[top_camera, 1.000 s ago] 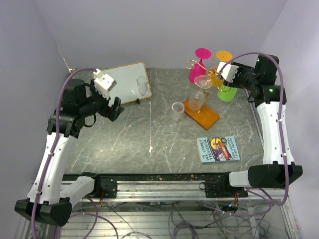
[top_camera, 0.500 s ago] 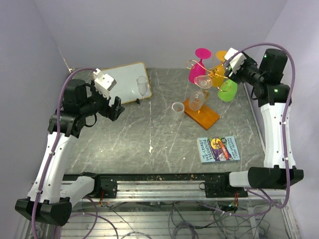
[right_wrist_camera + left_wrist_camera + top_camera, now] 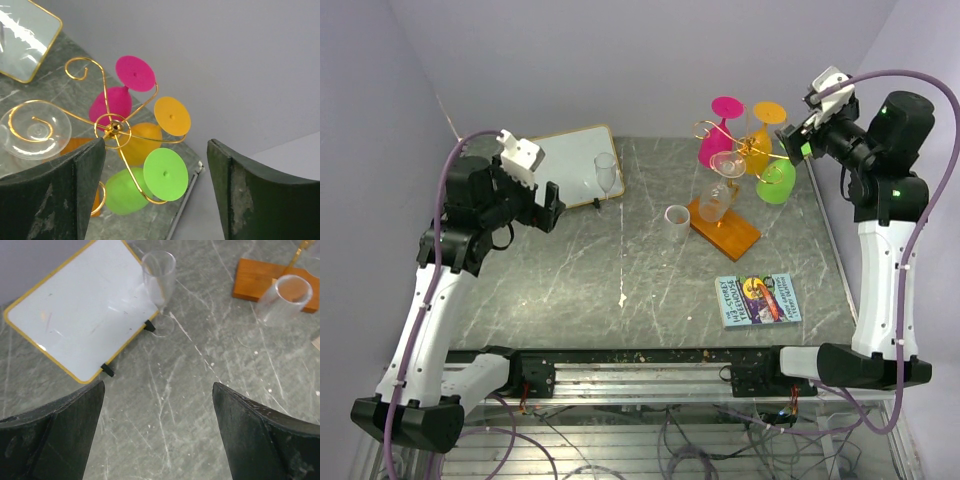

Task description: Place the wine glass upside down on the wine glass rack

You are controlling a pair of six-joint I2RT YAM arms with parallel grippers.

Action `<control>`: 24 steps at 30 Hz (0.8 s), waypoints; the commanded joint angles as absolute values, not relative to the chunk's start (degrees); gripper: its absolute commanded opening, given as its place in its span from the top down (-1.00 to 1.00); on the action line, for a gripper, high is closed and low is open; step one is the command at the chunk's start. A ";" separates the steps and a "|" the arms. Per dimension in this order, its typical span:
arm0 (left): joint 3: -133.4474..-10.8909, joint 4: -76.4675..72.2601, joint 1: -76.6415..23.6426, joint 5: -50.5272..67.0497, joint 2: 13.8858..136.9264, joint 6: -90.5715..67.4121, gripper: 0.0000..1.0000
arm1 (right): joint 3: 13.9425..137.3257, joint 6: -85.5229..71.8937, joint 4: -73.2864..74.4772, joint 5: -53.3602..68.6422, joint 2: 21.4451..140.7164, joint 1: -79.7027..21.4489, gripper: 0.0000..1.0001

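The wine glass rack [image 3: 744, 152], gold wire on an orange base [image 3: 724, 229], carries several wine glasses hanging upside down. The green wine glass [image 3: 777, 183] hangs on its right arm, foot [image 3: 165, 173] up in a wire curl. Pink [image 3: 135, 73], orange [image 3: 172, 116] and clear [image 3: 35, 131] glasses hang on the other arms around the hub [image 3: 115, 128]. My right gripper [image 3: 794, 140] [image 3: 156, 145] is open, above the green glass and apart from it. My left gripper [image 3: 548, 205] [image 3: 159, 387] is open over bare table, holding nothing.
A clear flute [image 3: 606, 174] [image 3: 159, 275] stands beside the white board [image 3: 571, 163] [image 3: 80, 315] at the back left. A clear cup [image 3: 677, 220] [image 3: 286, 297] sits near the orange base [image 3: 260, 277]. A book [image 3: 758, 299] lies at the front right.
My right gripper has opened and risen up and to the right, away from the green glass, which stays hanging on the rack. My left arm shifted only slightly.
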State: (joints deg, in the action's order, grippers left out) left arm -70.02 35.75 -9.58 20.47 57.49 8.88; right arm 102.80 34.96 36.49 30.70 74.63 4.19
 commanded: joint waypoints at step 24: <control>-100.40 28.73 -18.17 8.54 98.11 1.34 -0.76 | 106.99 26.80 44.98 37.02 73.30 4.83 -0.84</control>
